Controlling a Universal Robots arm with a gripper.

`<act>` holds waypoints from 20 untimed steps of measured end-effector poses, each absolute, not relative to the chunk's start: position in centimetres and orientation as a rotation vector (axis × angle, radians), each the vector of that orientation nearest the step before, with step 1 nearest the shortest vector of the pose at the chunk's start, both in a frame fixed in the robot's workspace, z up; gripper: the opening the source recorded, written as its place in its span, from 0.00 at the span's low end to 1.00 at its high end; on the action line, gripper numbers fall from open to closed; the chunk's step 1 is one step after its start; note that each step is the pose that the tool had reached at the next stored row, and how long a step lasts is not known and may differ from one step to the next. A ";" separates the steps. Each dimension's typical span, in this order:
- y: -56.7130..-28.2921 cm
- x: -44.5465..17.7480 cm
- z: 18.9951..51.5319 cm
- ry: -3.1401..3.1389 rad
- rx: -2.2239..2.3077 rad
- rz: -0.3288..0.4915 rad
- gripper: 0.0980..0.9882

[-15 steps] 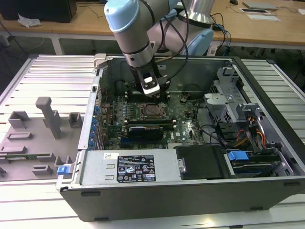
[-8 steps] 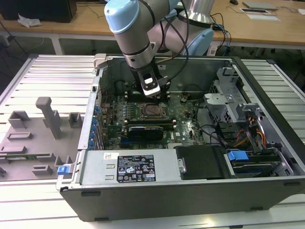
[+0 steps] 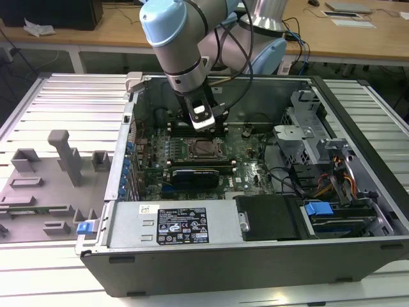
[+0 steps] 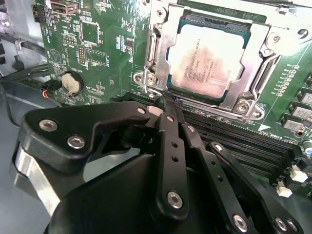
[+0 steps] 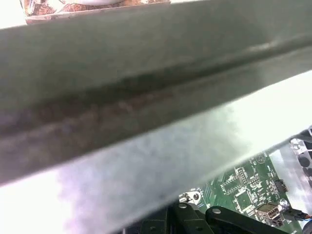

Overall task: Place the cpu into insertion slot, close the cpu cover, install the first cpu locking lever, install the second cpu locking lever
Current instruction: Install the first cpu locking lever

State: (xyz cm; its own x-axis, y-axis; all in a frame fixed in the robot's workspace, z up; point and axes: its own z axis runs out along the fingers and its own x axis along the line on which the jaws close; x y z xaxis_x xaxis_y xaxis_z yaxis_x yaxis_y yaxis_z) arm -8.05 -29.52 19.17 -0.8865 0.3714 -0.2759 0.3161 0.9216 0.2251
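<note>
The arm reached down into an open computer case (image 3: 255, 256) that lay on a slatted tabletop (image 3: 64, 96). In the exterior view the pincer (image 3: 203, 128) hung just above the green circuit board (image 3: 249, 169), right at the edge of the socket (image 3: 204, 148) near the middle of the board.

In the second wrist view the chip (image 4: 207, 58) lay flat inside the socket, its pale metal top facing up. The cover (image 4: 253, 53) was folded down over it, so the bright metal frame ringed the chip and the top showed through the square window.

The pincer's black fingers (image 4: 165, 126) were drawn together with no gap between the tips, which sat against one corner of the socket frame. I could not tell whether anything thin was pinched there.

A round coin battery (image 4: 72, 83) sat on the board off to one side. Long black memory slots (image 4: 234, 141) ran just beside the socket.

Grey plastic holders (image 3: 64, 160) stood on the tabletop at the exterior view's left, right beside the case.
</note>
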 end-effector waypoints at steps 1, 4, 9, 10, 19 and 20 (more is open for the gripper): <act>-29.5 -8.0 19.2 2.766 0.508 0.250 0.01; -29.5 -8.0 19.3 2.766 0.508 0.249 0.01; -29.6 -8.0 19.4 2.766 0.508 0.249 0.01; -29.7 -8.0 19.4 2.766 0.508 0.249 0.01; -29.9 -8.0 19.5 2.766 0.509 0.259 0.01; -29.9 -8.0 19.6 2.766 0.510 0.259 0.01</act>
